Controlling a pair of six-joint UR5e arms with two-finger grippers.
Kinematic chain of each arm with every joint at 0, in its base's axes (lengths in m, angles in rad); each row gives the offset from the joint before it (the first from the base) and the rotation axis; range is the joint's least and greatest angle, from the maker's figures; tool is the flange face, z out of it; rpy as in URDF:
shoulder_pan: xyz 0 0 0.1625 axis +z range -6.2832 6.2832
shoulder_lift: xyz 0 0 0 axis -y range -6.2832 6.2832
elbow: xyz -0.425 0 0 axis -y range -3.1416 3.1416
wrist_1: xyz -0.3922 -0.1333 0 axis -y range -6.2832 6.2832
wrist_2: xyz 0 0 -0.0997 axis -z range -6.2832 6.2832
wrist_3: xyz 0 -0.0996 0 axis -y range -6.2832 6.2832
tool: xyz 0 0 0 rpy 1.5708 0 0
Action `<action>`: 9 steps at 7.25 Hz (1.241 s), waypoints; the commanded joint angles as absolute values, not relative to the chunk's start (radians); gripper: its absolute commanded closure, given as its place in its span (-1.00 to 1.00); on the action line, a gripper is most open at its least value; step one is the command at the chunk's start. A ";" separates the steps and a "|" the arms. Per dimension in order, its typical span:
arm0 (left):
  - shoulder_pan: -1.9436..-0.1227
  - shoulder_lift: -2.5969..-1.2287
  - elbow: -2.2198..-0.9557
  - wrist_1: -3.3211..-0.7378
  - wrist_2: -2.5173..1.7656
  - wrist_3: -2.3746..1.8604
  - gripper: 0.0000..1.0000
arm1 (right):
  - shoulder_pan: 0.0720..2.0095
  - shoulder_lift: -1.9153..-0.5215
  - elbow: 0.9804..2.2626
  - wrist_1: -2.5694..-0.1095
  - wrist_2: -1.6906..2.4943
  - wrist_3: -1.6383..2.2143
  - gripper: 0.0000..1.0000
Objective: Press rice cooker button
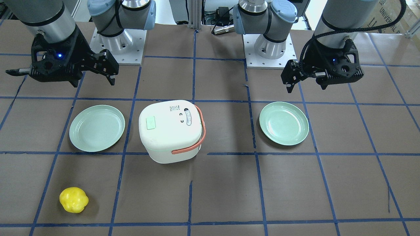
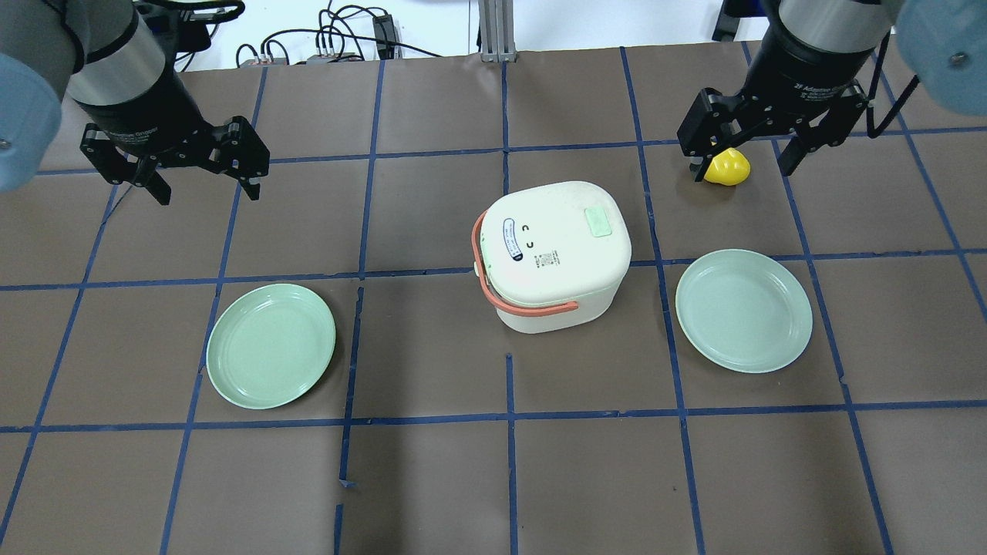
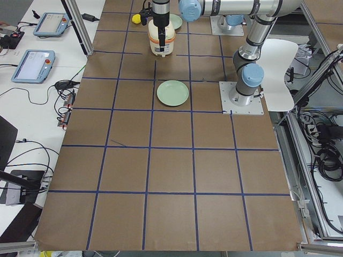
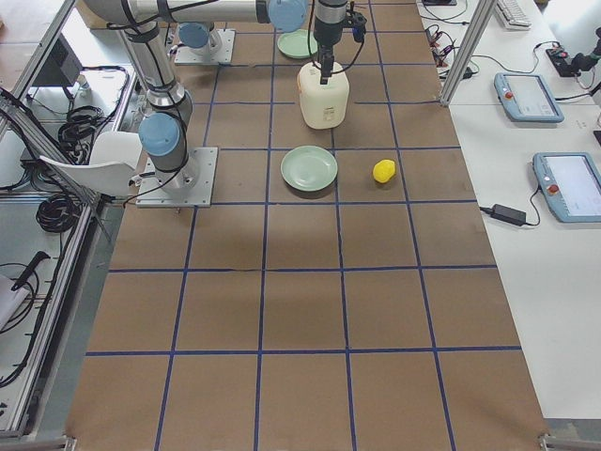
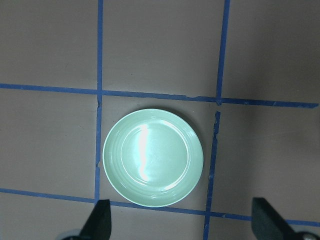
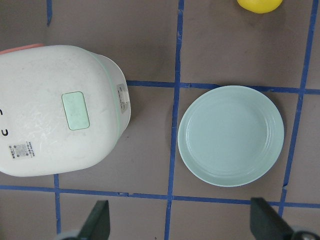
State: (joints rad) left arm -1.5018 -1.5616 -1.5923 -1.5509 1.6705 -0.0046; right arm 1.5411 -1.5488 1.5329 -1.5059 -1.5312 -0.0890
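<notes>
The white rice cooker with a salmon handle stands mid-table, lid shut. A pale green rectangular button sits on its lid; it also shows in the front view and the right wrist view. My right gripper is open and empty, high above the table, to the cooker's right. My left gripper is open and empty, high up far to the cooker's left. In the wrist views both grippers' fingers stand wide apart.
A green plate lies left of the cooker, below my left gripper. A second green plate lies right of the cooker. A yellow toy pepper lies farther out than my right gripper, beyond that plate.
</notes>
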 commanded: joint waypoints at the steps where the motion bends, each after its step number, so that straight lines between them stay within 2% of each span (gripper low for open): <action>1: -1.502 -1.562 -1.592 -1.551 1.671 -0.005 -1.00 | 1.542 -1.545 1.532 -1.509 -1.531 -0.104 -1.00; 9: -1.502 -1.562 -1.592 -1.551 1.671 -0.005 -1.00 | 1.542 -1.554 1.548 -1.509 -1.519 -0.107 -1.00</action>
State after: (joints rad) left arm -1.5018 -1.5616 -1.5923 -1.5509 1.6701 -0.0046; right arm 1.5410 -1.5557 1.5462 -1.5065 -1.5188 -0.0979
